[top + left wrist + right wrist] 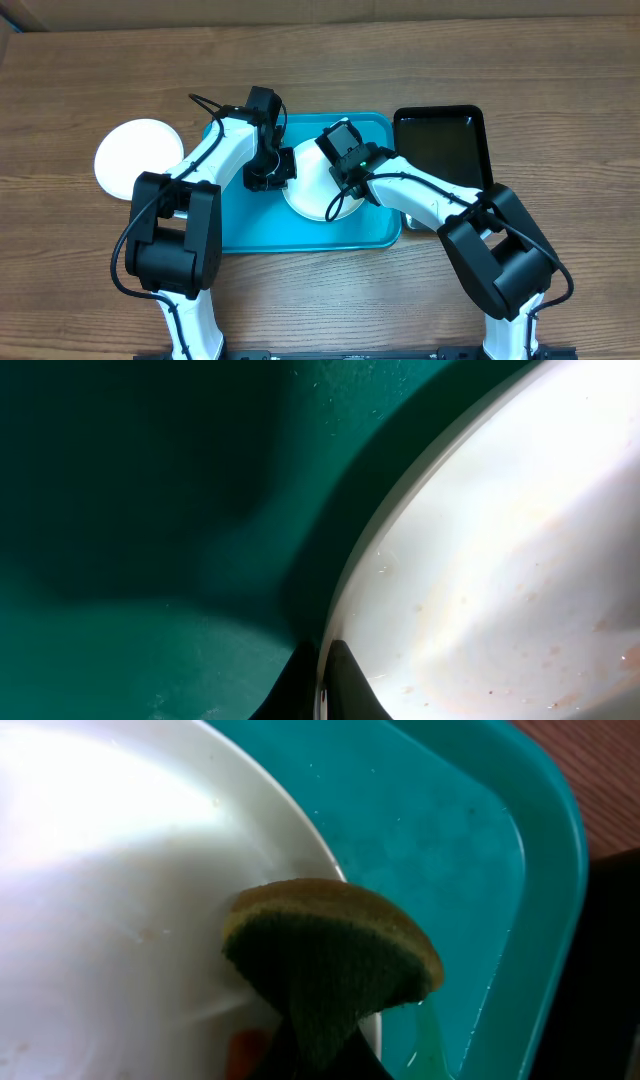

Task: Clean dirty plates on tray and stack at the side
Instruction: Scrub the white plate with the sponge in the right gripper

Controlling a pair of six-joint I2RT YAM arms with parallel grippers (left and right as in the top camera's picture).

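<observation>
At the centre of the turquoise tray [300, 235], we see the left end effector [322, 688] closed tight on the rim of a white plate [500, 550], with a dark fingertip on each side of the edge. Faint brownish specks and streaks show on the plate's inner face in the left wrist view.

Across the same plate, the right end effector [315, 1060] is clamped on a sponge [330, 955]. The sponge is yellow with a dark green scouring side, and it is bent in the grip and pressed against the plate's inner surface close to its rim. A small orange-red patch sits beside the fingers; we cannot tell what it is.

From overhead, the left end effector [268, 172] holds the plate [312, 185] at its left edge. The right end effector [345, 195] hangs over the plate's right half. The plate lies inside the tray, toward its right side.

The tray rests on a wooden surface [80, 80]. A smaller glossy black tray [440, 145] stands just beside its upper right corner. A second plate [140, 155], plain white, lies on the surface off the tray's left side. We cannot tell whether another lies beneath it.
</observation>
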